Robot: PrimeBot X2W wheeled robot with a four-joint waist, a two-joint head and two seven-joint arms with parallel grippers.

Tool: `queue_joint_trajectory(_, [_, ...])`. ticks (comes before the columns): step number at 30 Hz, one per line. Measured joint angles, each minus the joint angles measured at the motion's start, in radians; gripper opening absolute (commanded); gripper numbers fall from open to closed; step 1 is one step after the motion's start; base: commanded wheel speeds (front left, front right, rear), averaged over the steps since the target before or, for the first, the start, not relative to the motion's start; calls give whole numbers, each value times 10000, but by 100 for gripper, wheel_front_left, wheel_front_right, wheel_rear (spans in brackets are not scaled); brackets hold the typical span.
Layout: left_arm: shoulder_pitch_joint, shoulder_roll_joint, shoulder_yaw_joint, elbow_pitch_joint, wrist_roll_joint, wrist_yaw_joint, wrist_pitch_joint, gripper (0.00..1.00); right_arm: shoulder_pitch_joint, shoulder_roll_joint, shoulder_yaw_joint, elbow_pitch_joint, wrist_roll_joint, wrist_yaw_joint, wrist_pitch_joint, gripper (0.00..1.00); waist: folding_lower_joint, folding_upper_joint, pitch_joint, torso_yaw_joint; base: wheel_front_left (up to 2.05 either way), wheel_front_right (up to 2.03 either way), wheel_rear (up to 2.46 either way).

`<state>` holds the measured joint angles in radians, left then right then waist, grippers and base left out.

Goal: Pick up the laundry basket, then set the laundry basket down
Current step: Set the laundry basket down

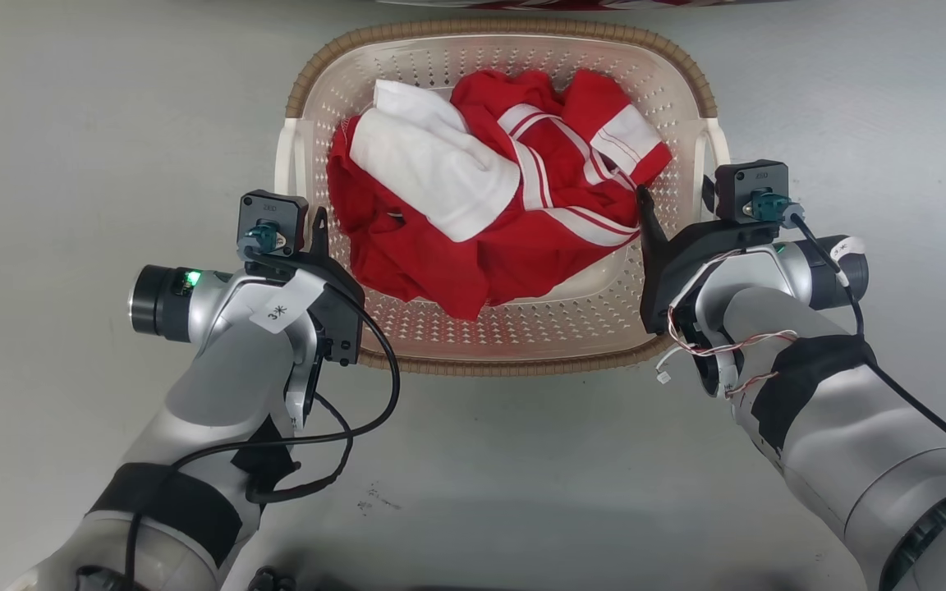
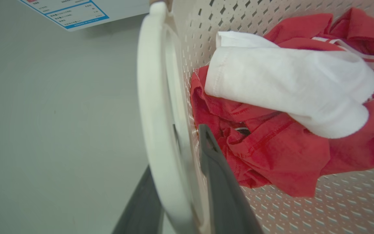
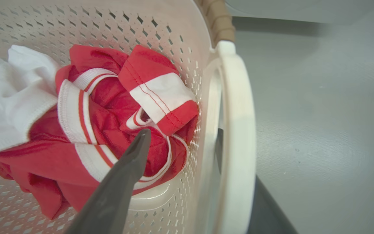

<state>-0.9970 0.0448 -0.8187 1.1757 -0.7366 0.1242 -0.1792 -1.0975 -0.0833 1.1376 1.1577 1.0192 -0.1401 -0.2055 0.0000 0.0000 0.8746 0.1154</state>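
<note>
- The laundry basket (image 1: 506,328) is cream-white and perforated, with a brown woven-look rim and white side handles. It stands on the floor, centred before the robot, and holds a red garment (image 1: 522,254) and a white garment (image 1: 432,172).
- The left fingers (image 2: 219,182) are clamped on the left handle (image 2: 154,113), one inside the wall and one outside.
- The right fingers (image 3: 118,182) stand apart astride the right handle (image 3: 239,130), the inner one clear of the wall.
- The floor (image 1: 112,123) is plain grey, and a white box with a printed label stands at the far left.
- Open floor lies to the left, right and near side of the basket.
</note>
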Motion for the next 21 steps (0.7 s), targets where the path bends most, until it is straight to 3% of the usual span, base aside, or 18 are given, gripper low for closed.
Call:
queue_joint_trajectory(2, [1,-58,-4,2,-12,0,0,40,-7,31,12,35,-10,2,-21,100,0,0,-9,9,0,0,0])
queue_joint_trajectory(4, [1,-81,-6,2,-35,0,0,53,-7,31,25,61,-12,6,-36,100,0,0,-22,23,0,0,0])
queue_joint_trajectory(6, [4,-96,-6,-2,-96,-2,-2,90,-11,38,36,63,-23,8,-84,100,0,0,-38,38,0,0,0])
queue_joint_trajectory(7, [5,-104,-6,-2,-102,-2,-15,100,-16,54,42,63,-27,8,-88,100,0,1,-49,47,0,0,0])
queue_joint_trajectory(21, [28,-157,23,249,-194,-2,-242,100,29,113,98,207,-21,52,-163,100,-1,0,-634,91,0,0,0])
